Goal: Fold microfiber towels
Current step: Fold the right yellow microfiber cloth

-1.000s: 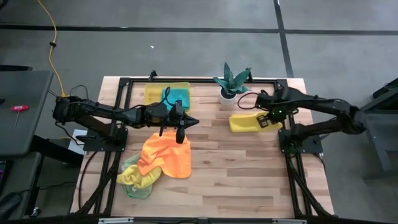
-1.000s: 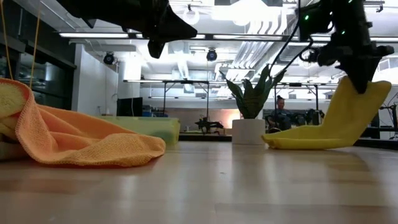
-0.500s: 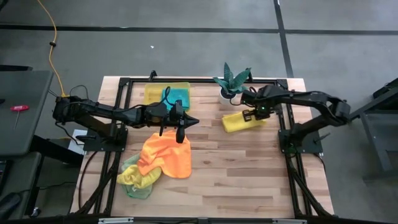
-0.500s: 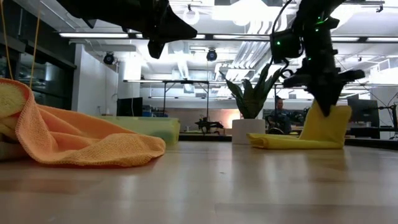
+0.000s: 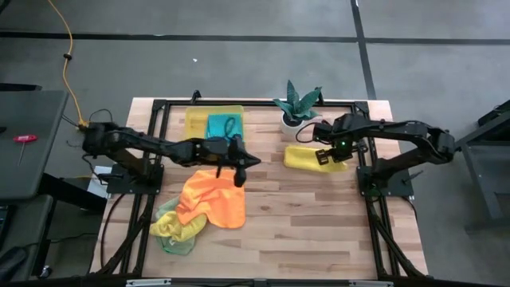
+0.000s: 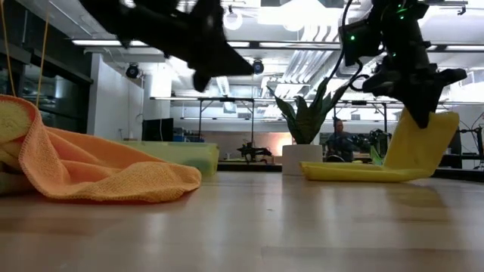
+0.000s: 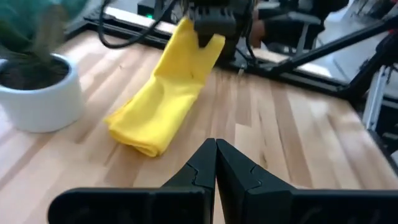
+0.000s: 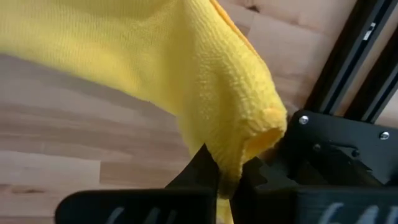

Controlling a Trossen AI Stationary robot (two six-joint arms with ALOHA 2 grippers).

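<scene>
Starting at the table's left edge, you have the pile of unfolded microfiber towels (image 5: 195, 214): the orange towel (image 5: 213, 199) spread on top, with yellow and light green cloth (image 5: 171, 231) bunched under it toward the front-left corner. None of that has shifted in the last second.

Your left gripper (image 5: 244, 162) hangs above the table just behind the orange towel, jaws pressed together and holding nothing. It has slid a little toward the table's middle since a second ago, and the teal towel (image 5: 223, 125) lies in the yellow bin (image 5: 194, 119) at the back edge.

Past the potted plant (image 5: 297, 105) near the back edge, the yellow towel (image 5: 309, 157) lies on the right half of the table, close to the right-hand frame post. Your right gripper (image 5: 333, 153) is clamped on one edge of it, and the low view shows that edge lifted while the rest lies flat on the wood. A second ago the cloth trailed further right; half a second ago the gripper had carried the edge across toward the plant; now it sits slightly back again with the flap raised.

I judge this to be a fold in progress on the yellow towel, with the held flap not yet laid down. The pile on the left is untouched work.
</scene>
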